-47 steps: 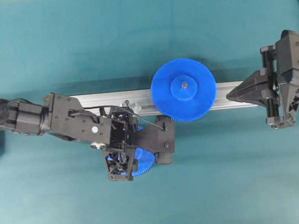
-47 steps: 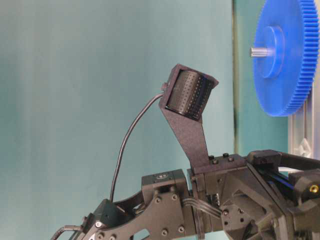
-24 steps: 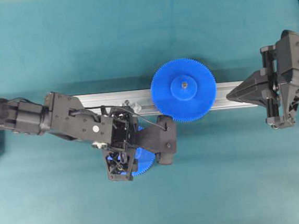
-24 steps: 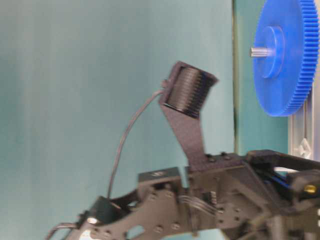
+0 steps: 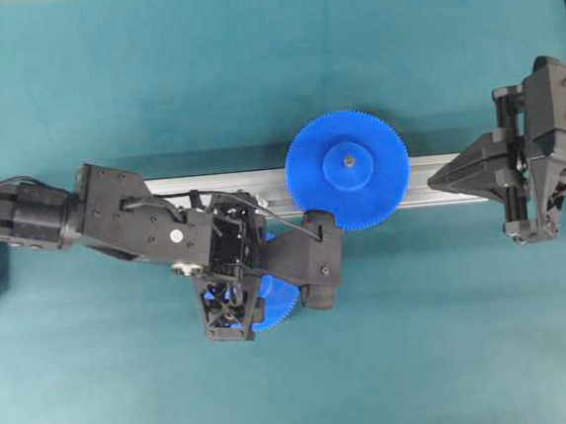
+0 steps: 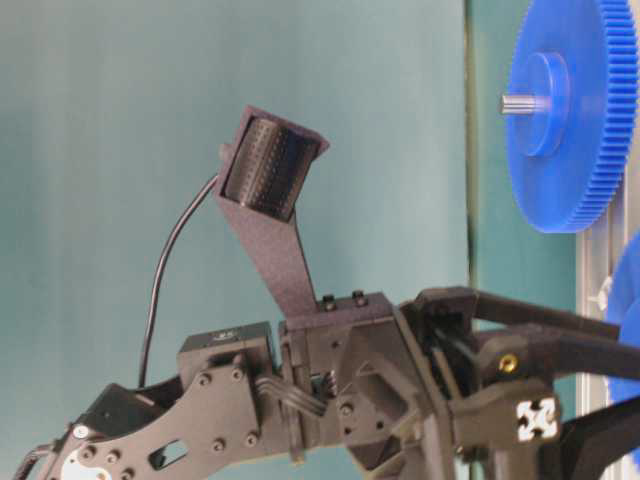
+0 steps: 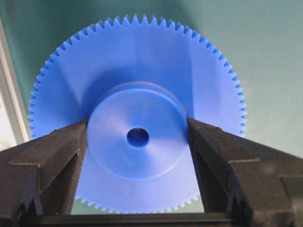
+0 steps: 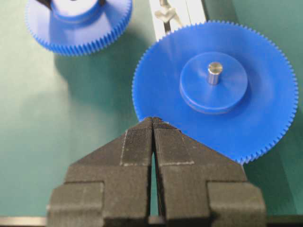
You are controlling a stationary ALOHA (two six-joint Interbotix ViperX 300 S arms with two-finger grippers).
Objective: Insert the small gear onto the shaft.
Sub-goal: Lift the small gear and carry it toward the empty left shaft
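— Blue plastic at the left: is that the small gear (image 7: 137, 118)?
— Yes, the left gripper (image 7: 137, 137) clamps its raised hub just beside the aluminium bar (image 5: 177, 188), below it in the overhead view.
— And the shaft (image 8: 166, 13)?
— On the bar, upright in the wider gear's hub.
— Further right?
— The wider gear (image 5: 348, 170) sits on the bar; the right gripper (image 8: 152, 124) is pressed closed, empty.
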